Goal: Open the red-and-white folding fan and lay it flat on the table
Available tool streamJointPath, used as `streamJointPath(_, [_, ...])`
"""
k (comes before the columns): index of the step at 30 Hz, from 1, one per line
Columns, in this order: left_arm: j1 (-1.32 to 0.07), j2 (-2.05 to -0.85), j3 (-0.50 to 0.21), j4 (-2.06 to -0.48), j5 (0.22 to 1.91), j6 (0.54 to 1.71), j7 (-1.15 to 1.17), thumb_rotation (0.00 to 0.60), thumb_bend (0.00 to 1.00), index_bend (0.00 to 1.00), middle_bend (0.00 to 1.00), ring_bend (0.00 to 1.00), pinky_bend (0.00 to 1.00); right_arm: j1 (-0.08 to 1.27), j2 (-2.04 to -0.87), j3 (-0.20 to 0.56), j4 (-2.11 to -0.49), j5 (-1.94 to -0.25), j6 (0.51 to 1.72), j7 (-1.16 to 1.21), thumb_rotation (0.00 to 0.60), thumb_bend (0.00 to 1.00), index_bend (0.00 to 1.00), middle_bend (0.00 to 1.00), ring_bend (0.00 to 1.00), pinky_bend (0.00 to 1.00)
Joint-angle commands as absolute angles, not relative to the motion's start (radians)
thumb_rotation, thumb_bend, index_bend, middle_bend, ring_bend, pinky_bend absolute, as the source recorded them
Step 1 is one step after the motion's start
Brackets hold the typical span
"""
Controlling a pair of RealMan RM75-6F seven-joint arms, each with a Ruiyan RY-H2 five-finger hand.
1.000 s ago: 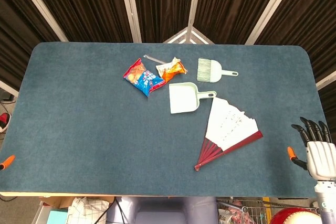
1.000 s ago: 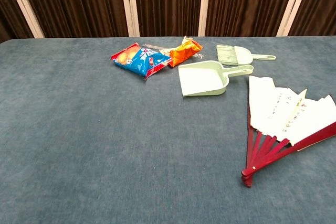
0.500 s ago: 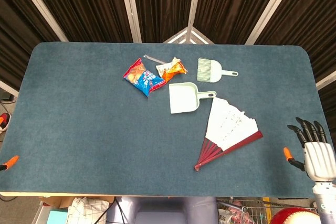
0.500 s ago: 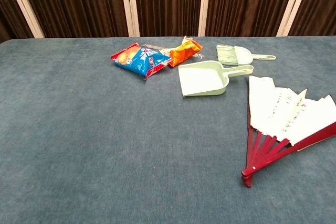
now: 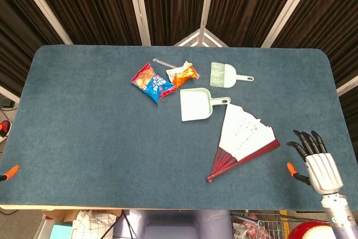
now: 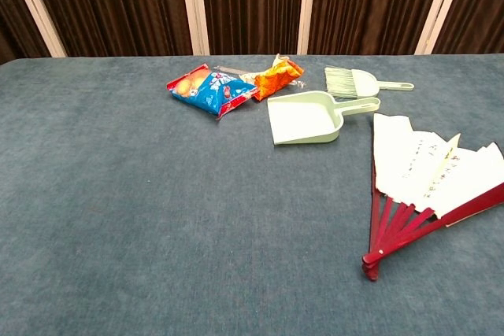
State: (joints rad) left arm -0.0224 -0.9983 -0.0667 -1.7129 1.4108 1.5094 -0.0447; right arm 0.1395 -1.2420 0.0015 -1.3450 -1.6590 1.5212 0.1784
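Note:
The red-and-white folding fan (image 5: 241,138) lies spread open and flat on the blue table (image 5: 89,127), right of centre, with its red ribs meeting at a pivot near the front. The chest view shows the fan (image 6: 429,186) at the right edge. My right hand (image 5: 313,158) hovers by the table's front right corner, right of the fan and apart from it, fingers spread and holding nothing. Of my left hand only an orange fingertip (image 5: 6,172) shows at the far left edge. Neither hand appears in the chest view.
A pale green dustpan (image 5: 196,104) lies just behind the fan, and a matching hand brush (image 5: 226,75) lies behind that. A blue snack bag (image 5: 152,82) and an orange snack bag (image 5: 183,73) lie at the back centre.
My right hand has moved left, closer to the fan's right side. The fan and the other objects have not moved.

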Motion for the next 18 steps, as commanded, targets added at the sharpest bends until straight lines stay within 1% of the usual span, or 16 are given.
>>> streamJointPath(1, [-0.027,-1.003,-0.07,-1.716,1.403,1.505,-0.029,0.6,0.16,0.0,0.0,0.0,0.0,0.145,-1.266,-0.029,-1.29,-1.699,1.514,0.212,0.6,0.36,0.34,0.12,0.11,0.04])
streamJointPath(6, [-0.029,-1.012,-0.068,-1.73,1.413,1.51,-0.003,0.6,0.16,0.0,0.0,0.0,0.0,0.164,-1.29,-0.058,-1.236,-1.736,1.476,0.174,0.6,0.36,0.36,0.12,0.11,0.04])
streamJointPath(11, [-0.034,-1.018,-0.069,-1.731,1.406,1.501,0.01,0.6,0.16,0.0,0.0,0.0,0.0,0.183,-1.323,-0.076,-1.203,-1.753,1.428,0.128,0.6,0.36,0.37,0.12,0.11,0.04])
streamJointPath(18, [-0.042,-1.022,-0.079,-1.729,1.377,1.482,0.021,0.6,0.16,0.0,0.0,0.0,0.0,0.21,-1.38,-0.078,-1.163,-1.753,1.373,0.077,0.6,0.36,0.37,0.12,0.11,0.04])
